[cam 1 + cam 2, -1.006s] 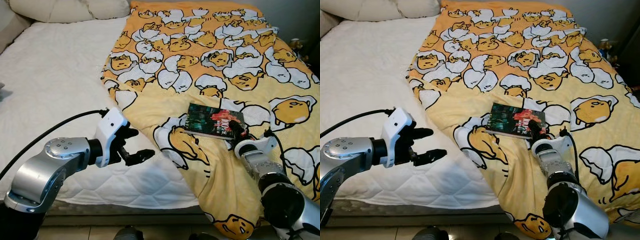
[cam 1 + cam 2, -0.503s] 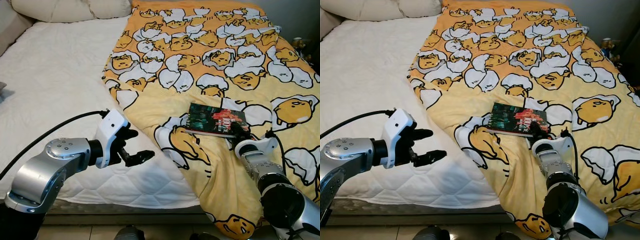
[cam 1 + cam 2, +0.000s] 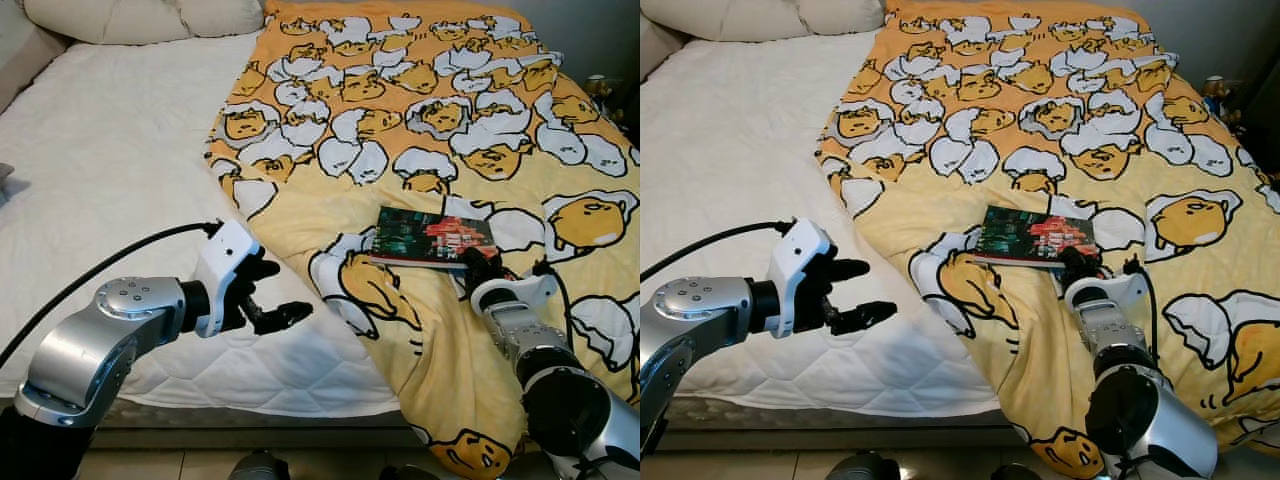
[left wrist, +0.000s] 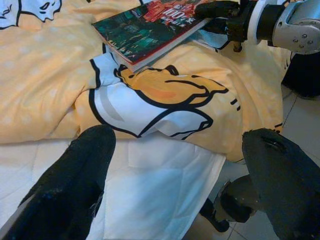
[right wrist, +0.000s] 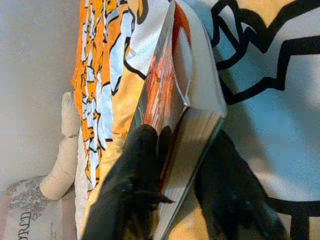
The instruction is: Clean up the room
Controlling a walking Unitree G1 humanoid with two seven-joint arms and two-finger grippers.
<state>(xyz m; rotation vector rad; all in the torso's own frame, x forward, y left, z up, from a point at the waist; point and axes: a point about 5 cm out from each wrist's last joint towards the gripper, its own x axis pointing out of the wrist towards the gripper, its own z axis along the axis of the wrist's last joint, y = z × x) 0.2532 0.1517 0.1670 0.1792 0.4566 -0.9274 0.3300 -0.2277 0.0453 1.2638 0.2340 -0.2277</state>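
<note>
While right claw pinches book corner, left claw hovers spread wide over mattress.

We count one book, one yellow blanket, one white mattress, two pillows, and two grippers, left and right.

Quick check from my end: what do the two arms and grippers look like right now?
Both arms are silver metal with rounded joint housings and black bands between segments. The left arm has screws on its elbow cap, a black cable looping to a white wrist block, and a left gripper with two long black fingers. The right arm ends in a white wrist collar with a thin black cable; its right gripper is black too.
</note>
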